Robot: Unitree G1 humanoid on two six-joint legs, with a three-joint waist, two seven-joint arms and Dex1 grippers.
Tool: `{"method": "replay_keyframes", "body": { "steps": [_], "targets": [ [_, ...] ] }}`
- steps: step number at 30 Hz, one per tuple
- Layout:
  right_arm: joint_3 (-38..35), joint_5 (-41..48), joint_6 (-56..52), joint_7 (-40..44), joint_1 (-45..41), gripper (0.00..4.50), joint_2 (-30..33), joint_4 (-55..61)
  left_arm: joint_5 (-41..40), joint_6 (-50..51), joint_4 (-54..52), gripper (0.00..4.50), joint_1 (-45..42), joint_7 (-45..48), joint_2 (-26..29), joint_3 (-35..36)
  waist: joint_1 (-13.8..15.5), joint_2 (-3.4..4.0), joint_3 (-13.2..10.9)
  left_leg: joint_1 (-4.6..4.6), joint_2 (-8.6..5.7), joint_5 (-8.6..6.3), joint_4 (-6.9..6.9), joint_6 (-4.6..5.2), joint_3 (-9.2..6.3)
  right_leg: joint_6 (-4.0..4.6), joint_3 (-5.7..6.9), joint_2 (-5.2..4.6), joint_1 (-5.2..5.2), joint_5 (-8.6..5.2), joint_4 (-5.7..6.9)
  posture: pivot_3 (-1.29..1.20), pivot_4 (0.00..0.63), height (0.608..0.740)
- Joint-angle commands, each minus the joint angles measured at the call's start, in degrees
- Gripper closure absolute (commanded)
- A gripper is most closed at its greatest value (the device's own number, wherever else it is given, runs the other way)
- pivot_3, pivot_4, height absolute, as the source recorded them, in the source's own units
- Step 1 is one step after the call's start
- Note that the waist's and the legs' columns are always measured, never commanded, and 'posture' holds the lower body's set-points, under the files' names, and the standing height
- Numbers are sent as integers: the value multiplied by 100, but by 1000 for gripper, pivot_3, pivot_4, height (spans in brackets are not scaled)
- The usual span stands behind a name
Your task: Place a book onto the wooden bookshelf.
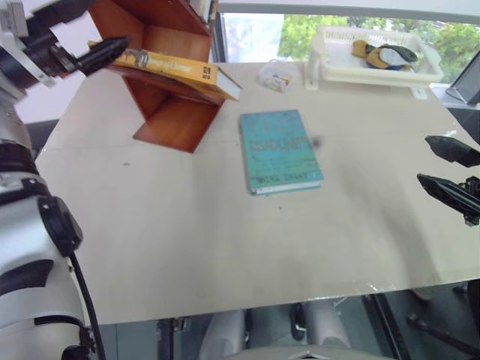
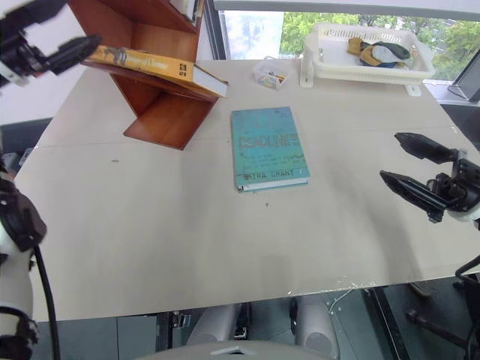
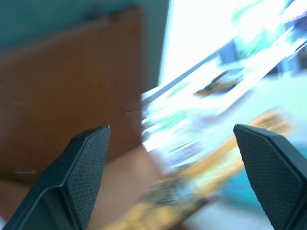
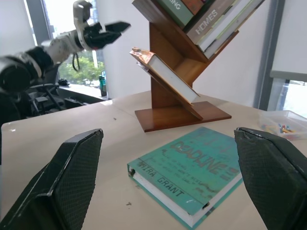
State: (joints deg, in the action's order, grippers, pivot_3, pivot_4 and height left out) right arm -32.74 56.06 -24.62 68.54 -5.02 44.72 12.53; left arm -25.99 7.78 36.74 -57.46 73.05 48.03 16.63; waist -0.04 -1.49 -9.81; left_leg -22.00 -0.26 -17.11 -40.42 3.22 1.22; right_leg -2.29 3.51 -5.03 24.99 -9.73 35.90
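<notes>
On the far left of the table (image 1: 225, 255), the wooden bookshelf (image 1: 169, 120) stands with its reddish-brown boards slanting into angular compartments. The book (image 1: 176, 69) lies on the lowest slanted board, its yellow spine with dark lettering facing the near side and its right corner jutting past the board's edge.

The left pincer (image 2: 71, 51) hangs just beside the book's upper left end, jaws spread wide and holding nothing; the left wrist view shows both black fingers far apart with the shelf wood and the orange cover between and beyond them. Whether a fingertip touches the cover cannot be told. The right pincer (image 2: 412, 165) hovers over the table's right edge, well apart from everything, jaws open and empty.

What could go wrong: the book rests on a slope with one corner overhanging, so a brush from the left pincer could, in my judgement, nudge it down the board and off onto the table. A knock against the shelf itself might also shake the other books (image 4: 216, 21) packed in the upper compartment.

The book is a thick orange-yellow paperback with small pictures and dark text on its cover and a pale page edge.

A thinner teal book (image 1: 279, 150) lies flat mid-table. A white basket (image 1: 375, 56) sits at the far right, a small clear box (image 1: 275, 75) near it.
</notes>
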Motion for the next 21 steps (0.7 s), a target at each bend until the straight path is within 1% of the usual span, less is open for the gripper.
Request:
{"method": "replay_keyframes", "body": {
  "steps": [1, 3, 6, 7, 8, 11, 14, 16, 18, 19, 21],
  "targets": [
    [-258, 104, 8, 13, 4, 0, 145, 160, -824, 1123, -1683, 80, 489, -717, -353, 274, 10, -1, -1, 0, 0, 0, -1, 0, 0, -1, -3, 1, 0, 1, 0, 0, 150, 707],
    [-308, 113, -20, 16, 26, 0, 185, 161, -1827, 2047, -2951, 80, 1011, -1484, -1147, 261, 51, -2, -1, 0, 0, 0, -2, 0, 1, -2, -6, 1, 0, 3, -1, 0, 150, 707],
    [-310, 94, -31, 16, 17, 0, 227, 156, -3061, 2947, -4244, 80, 1617, -2117, -2030, 3, 97, 8, 5, 10, -2, 0, 0, -1, 0, -2, -14, -9, -11, 3, -2, 0, 150, 707],
    [-301, 93, -34, 13, 11, 0, 240, 158, -3387, 3203, -4521, 80, 1743, -2400, -2241, 1, 99, 7, 4, 11, -4, 0, 0, -2, -6, -2, -22, -13, -17, 4, -7, 0, 150, 707],
    [-296, 100, -42, 3, -1, 0, 252, 160, -3593, 3434, -4849, 80, 1950, -2448, -2331, -148, 91, 5, 3, 12, -5, 0, 0, -2, -7, -2, -25, -13, -18, 4, -6, 0, 150, 707],
    [-288, 102, -51, 7, -34, 0, 284, 137, -3933, 3859, -5449, 80, 2398, -2631, -2562, -595, 60, 10, 3, 18, -2, 1, 4, -4, -3, 0, -32, 0, -17, 3, -5, 0, 150, 707],
    [-257, 89, -38, 8, -74, 0, 307, 105, -3514, 3600, -5430, 80, 2542, -3024, -3012, -981, 90, 21, 9, 28, -1, 3, 6, -6, 2, 1, -36, 5, -22, 2, -3, 0, 150, 707],
    [-233, 85, -41, -8, -108, 0, 308, 102, -2777, 3055, -5129, 80, 2548, -3459, -3437, -1255, 115, 21, 9, 33, -4, -8, 4, 15, 1, 0, -30, 4, -32, 3, -6, 0, 150, 707],
    [-231, 87, -47, -32, -109, 0, 301, 133, -1858, 2287, -4665, 80, 2461, -3966, -3845, -1452, 144, 22, 10, 40, -11, -9, 2, 20, 1, 1, -22, 4, -44, 2, -7, 0, 150, 707],
    [-239, 91, -52, -48, -99, 0, 298, 157, -1432, 1861, -4464, 80, 2413, -4075, -3969, -1530, 156, 20, 11, 46, -13, -9, 1, 21, 2, 2, -24, 4, -51, 2, -9, 0, 150, 707],
    [-265, 109, -66, -72, -73, 0, 294, 198, -968, 1253, -4125, 80, 2307, -4321, -4245, -1509, 149, 21, 10, 47, -15, -10, 1, 22, 3, 9, -26, 5, -53, 2, -11, 0, 150, 707]
  ]
}}
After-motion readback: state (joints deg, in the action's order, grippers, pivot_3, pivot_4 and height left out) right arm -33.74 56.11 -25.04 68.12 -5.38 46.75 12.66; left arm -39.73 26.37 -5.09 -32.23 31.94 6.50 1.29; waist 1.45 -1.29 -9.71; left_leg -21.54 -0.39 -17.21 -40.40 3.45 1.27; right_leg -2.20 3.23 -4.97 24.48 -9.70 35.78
